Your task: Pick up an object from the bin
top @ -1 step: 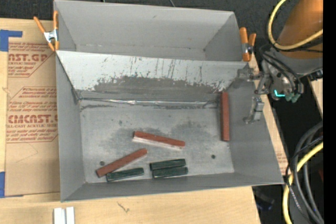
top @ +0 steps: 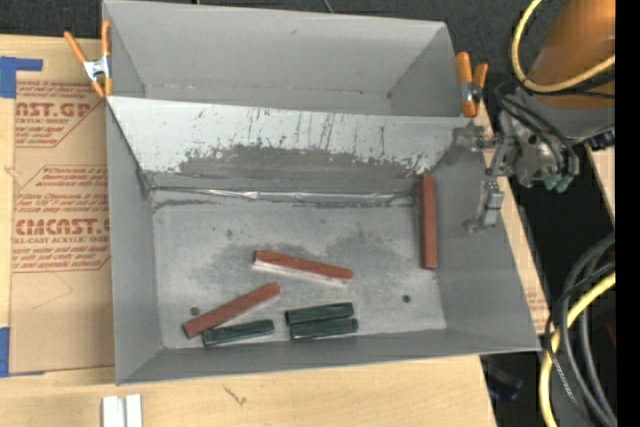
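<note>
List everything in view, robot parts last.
Bin: one, grey metal, centre of view.
Red sticks: three, red-brown; one lying along the right wall, one mid-floor, one slanted at front left.
Green sticks: at least two, dark green, front of the floor; the right one may be a pair.
Claw: one, grey metal, over the bin's right wall, apart from the sticks.
Arm: one, orange cover, right of the bin, with yellow cables.

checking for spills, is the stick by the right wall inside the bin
Inside: reddish stick lies in the bin, along its right wall.
</note>
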`<state>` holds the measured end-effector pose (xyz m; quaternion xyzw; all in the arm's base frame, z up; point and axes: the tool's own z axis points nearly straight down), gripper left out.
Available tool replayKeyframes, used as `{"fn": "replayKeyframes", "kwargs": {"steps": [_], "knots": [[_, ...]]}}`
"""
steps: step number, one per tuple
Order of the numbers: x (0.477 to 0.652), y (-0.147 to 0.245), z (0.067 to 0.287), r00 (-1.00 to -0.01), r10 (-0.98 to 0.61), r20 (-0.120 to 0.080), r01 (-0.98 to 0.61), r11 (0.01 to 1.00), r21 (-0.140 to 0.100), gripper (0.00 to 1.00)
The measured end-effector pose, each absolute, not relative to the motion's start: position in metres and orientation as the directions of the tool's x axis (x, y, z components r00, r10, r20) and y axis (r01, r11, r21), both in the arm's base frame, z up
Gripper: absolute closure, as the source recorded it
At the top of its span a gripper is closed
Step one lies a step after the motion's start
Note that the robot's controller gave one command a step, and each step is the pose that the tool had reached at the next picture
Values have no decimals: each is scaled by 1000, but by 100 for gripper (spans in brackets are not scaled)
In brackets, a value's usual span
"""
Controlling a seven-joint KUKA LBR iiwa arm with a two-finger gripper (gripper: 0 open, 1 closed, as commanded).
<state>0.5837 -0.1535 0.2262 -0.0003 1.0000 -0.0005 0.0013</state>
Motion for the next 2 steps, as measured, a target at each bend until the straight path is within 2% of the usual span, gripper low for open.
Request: {"fn": "replayKeyframes", "kwargs": {"steps": [1, 2], "knots": [[580, -119, 202, -994, -112, -4, -112, 994, -2, 0], [583, -108, 142, -987, -157, -8, -157, 988, -1, 0]]}}
